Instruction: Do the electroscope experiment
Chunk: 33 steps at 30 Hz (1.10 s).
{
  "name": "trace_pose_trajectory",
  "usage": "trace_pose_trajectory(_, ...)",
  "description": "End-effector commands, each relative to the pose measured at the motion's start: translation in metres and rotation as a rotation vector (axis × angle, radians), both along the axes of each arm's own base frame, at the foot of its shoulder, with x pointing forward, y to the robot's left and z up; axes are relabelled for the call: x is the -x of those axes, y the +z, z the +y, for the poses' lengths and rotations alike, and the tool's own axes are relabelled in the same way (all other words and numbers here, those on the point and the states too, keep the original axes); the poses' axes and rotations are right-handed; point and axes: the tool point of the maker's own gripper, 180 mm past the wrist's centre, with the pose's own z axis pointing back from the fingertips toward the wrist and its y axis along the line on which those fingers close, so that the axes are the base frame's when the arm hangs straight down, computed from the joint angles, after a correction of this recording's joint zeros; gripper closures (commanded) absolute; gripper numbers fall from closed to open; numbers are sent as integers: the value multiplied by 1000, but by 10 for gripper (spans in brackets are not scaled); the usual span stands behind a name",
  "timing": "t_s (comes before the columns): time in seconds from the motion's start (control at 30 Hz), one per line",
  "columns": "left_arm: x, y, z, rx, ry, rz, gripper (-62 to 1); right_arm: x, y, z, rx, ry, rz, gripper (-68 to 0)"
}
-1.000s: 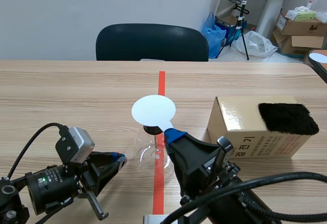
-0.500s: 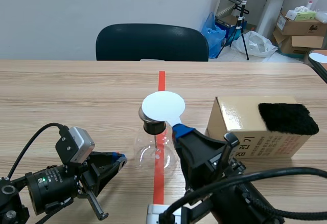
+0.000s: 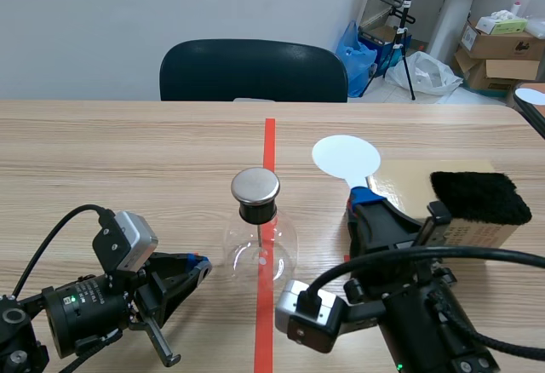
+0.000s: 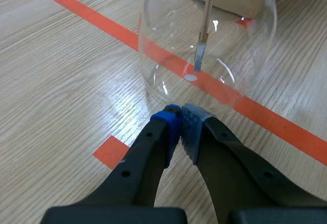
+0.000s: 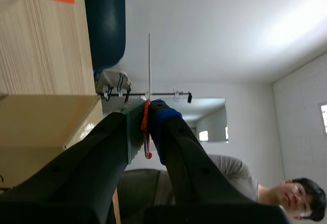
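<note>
White disc paddle (image 3: pixel 345 157) clamped in right gripper (image 3: pixel 364 196), held at two o'clock of glass flask (image 3: pixel 258 249), left gripper (image 3: pixel 197 264) closed empty at flask's eight o'clock, box (image 3: pixel 400 187) lettering hidden.

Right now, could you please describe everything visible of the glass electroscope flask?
The electroscope flask is a round clear-glass bulb with a black stopper and shiny metal disc on top; a thin rod hangs inside. It stands upright on the tape line, ungripped, the shut left gripper close before its base.
</note>
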Motion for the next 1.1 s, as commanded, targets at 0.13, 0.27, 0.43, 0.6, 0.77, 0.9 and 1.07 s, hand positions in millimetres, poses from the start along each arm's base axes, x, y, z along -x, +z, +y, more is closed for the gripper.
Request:
trace_pose_trajectory(0.13, -3, 10, -1, 26, -2, -30, -28, -10, 11, -19, -11, -93, -37, -11)
trace_pose_trajectory(0.27, -3, 10, -1, 26, -2, -30, -28, -12, 11, -27, -15, -136, -36, -11)
trace_pose_trajectory(0.43, -3, 10, -1, 26, -2, -30, -28, -13, 11, -33, -18, -168, -36, -11)
trace_pose_trajectory(0.6, -3, 10, -1, 26, -2, -30, -28, -13, 11, -34, -19, -177, -36, -11)
trace_pose_trajectory(0.77, -3, 10, -1, 26, -2, -30, -28, -13, 11, -32, -18, -165, -36, -11)
trace_pose_trajectory(0.9, -3, 10, -1, 26, -2, -30, -28, -11, 11, -23, -13, -113, -37, -10)
trace_pose_trajectory(1.07, -3, 10, -1, 26, -2, -30, -28, -7, 10, -5, -3, -10, -39, -11)
